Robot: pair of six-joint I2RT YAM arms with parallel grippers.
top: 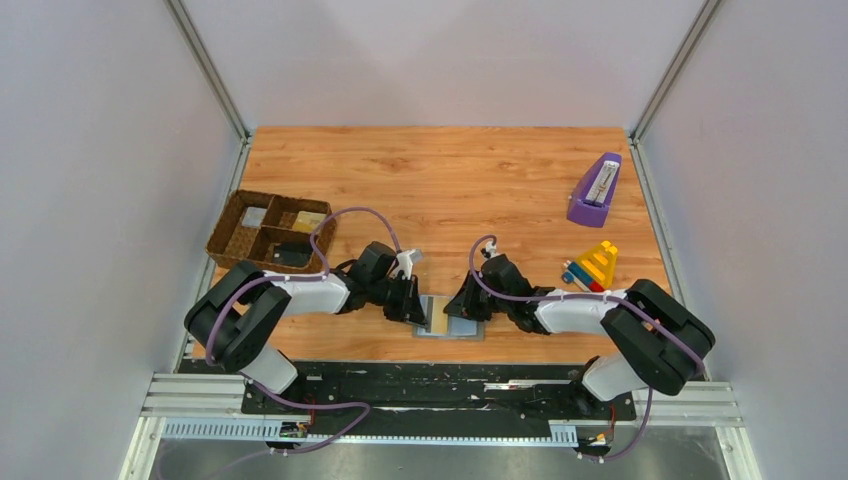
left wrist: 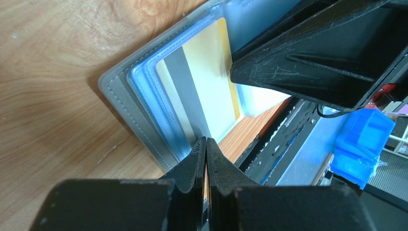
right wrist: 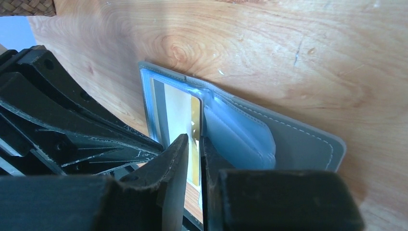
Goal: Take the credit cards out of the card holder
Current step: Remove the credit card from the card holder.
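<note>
Card holder point(top: 466, 330): lay opened flat, pale blue inside upward, at six o'clock on the worktop point(top: 450, 190), close to its near edge and between the two arms.
Credit card point(left wrist: 207, 82): gold with a grey stripe, lodged in the holder's nine o'clock panel and not yet out; no other cards could be made out.
Left pincer point(left wrist: 206, 142): at the holder's nine o'clock, jaws drawn together to a hairline at the card's near end; whether the card's edge sat between them could not be told.
Right pincer point(right wrist: 194, 140): at the holder's three o'clock, jaws a narrow slit apart over the card's gold edge beside the fold; a grip could not be confirmed.
Reason for posture: judged that one side steadied the holder so the other could draw the card without dragging the holder along.
Woven tray point(top: 224, 228): at ten o'clock, well apart; contents too small to identify.
</note>
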